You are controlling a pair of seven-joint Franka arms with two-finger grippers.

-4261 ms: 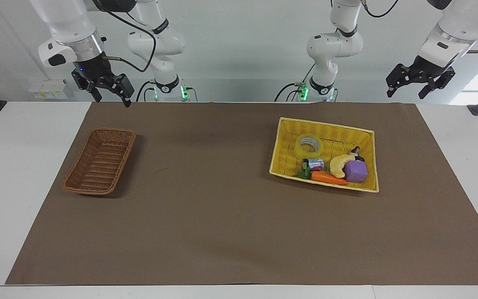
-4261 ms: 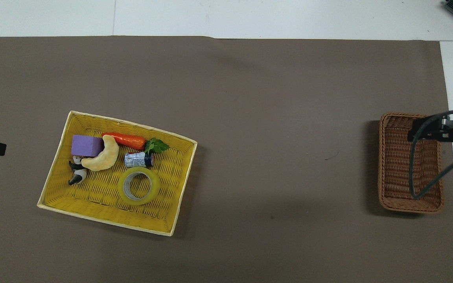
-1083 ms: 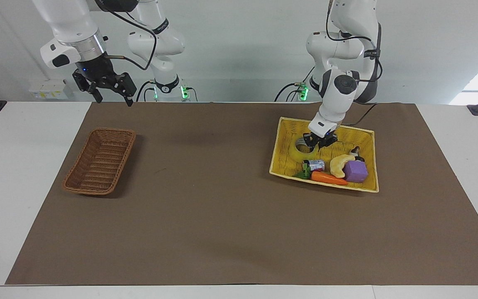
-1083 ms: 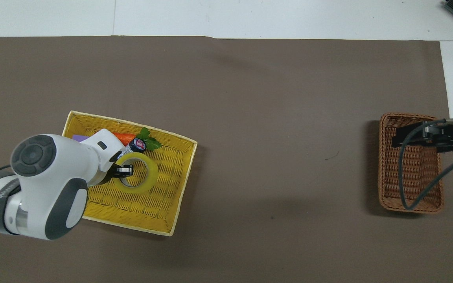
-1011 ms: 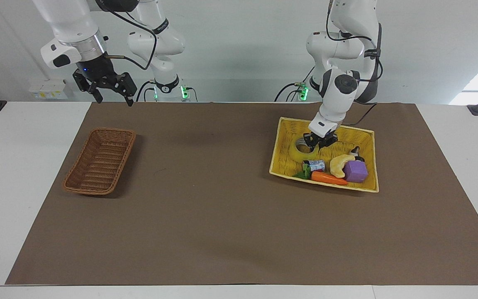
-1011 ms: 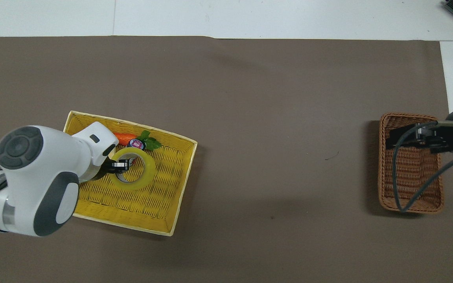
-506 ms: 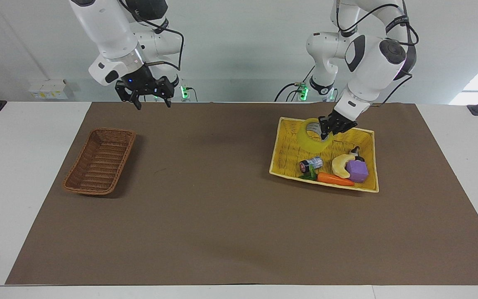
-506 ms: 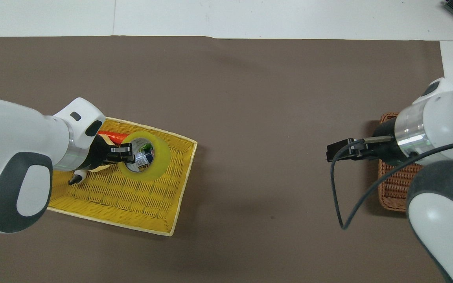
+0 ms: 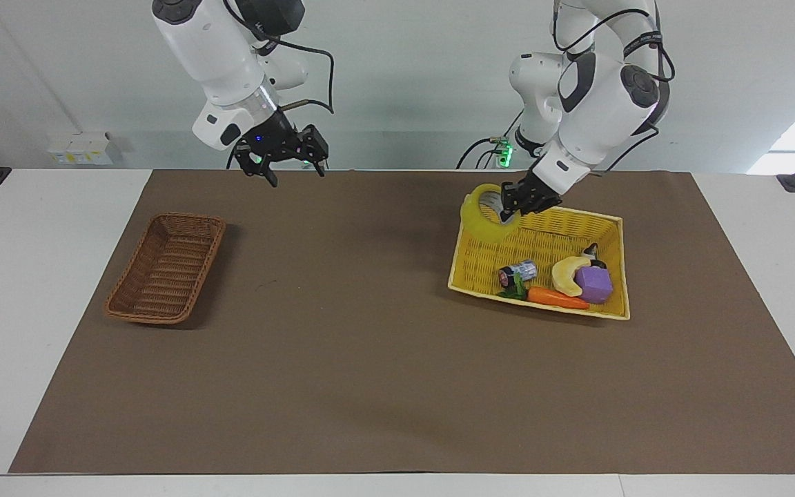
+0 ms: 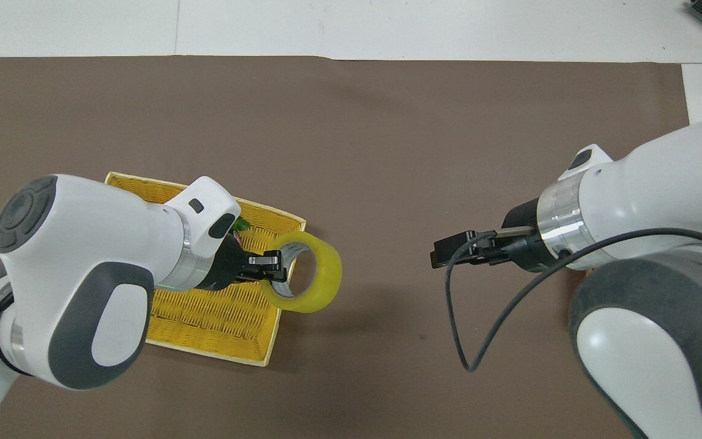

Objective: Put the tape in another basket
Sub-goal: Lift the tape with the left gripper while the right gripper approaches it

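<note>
My left gripper (image 9: 510, 206) is shut on the wall of the yellow-green tape (image 9: 472, 214) and holds the roll in the air over the edge of the yellow basket (image 9: 480, 262) that faces the right arm's end. In the overhead view the tape (image 10: 326, 274) hangs past the yellow basket's rim (image 10: 205, 317), with the left gripper (image 10: 275, 266) in its hollow. The brown wicker basket (image 9: 166, 268) lies empty toward the right arm's end; my right arm hides it in the overhead view. My right gripper (image 9: 290, 164) is open, up over the mat's middle (image 10: 448, 255).
The yellow basket holds a banana (image 9: 563, 273), a purple block (image 9: 592, 284), a carrot (image 9: 553, 297), a small can (image 9: 518, 271) and a small black-and-white figure (image 9: 592, 252). A brown mat (image 9: 370, 359) covers the table.
My left gripper closed on the tape, lifted it out of the yellow basket and carried it toward the middle. My right gripper moved from over the brown basket toward the middle.
</note>
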